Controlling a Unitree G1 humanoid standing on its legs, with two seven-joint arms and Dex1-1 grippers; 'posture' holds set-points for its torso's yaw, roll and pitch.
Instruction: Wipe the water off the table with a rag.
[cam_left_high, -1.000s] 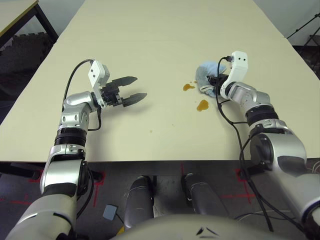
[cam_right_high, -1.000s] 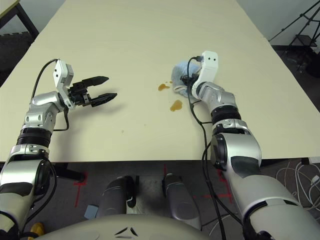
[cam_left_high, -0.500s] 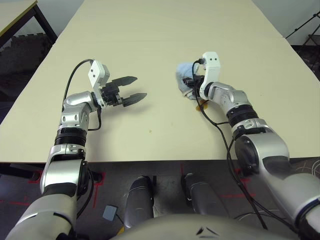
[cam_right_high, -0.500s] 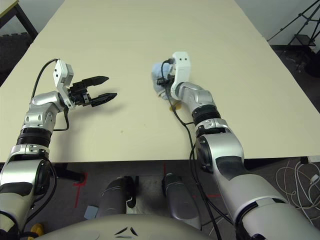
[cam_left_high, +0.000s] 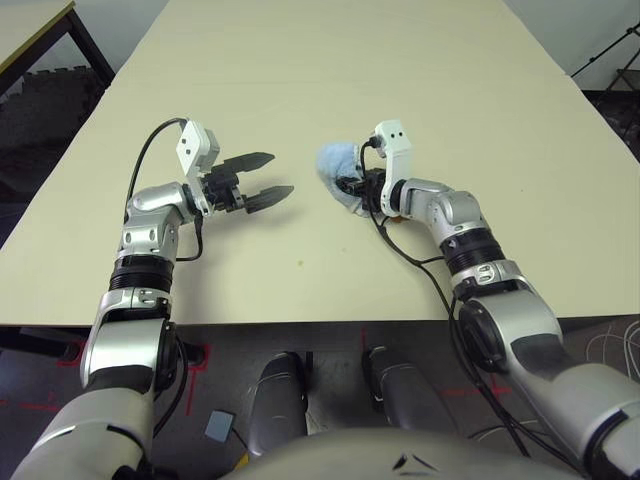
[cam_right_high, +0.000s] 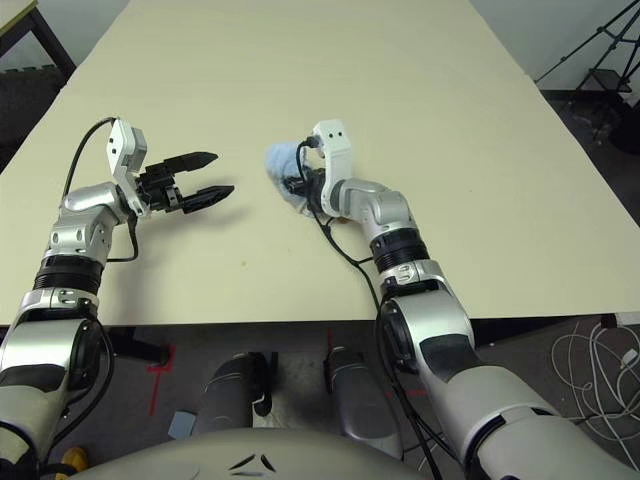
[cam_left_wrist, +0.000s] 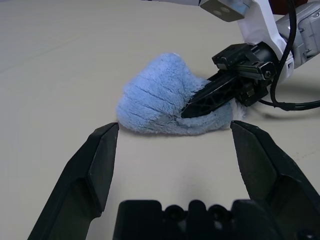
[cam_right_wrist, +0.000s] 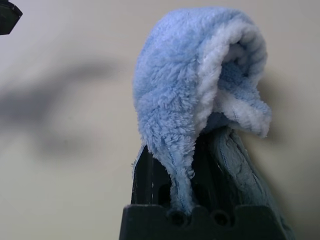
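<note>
The right gripper (cam_left_high: 352, 188) is largely buried in the bunched rag (cam_left_high: 336, 165), its fingers closed on the cloth, which presses on the table (cam_left_high: 330, 60) around the middle of its width, toward the near edge. The right forearm reaches inward across the top. The left gripper (cam_left_high: 272, 176) hovers beside the rag, fingers spread apart, holding nothing.

The rag (cam_left_high: 337, 170) is light blue-grey terry with a paler, near-white hem (the hem shows best in the right wrist view). The table (cam_left_high: 350, 70) is plain cream-beige, unpatterned. Both grippers, left (cam_left_high: 268, 177) and right (cam_left_wrist: 210, 97), are black, on silver forearms with white wrist housings.
</note>
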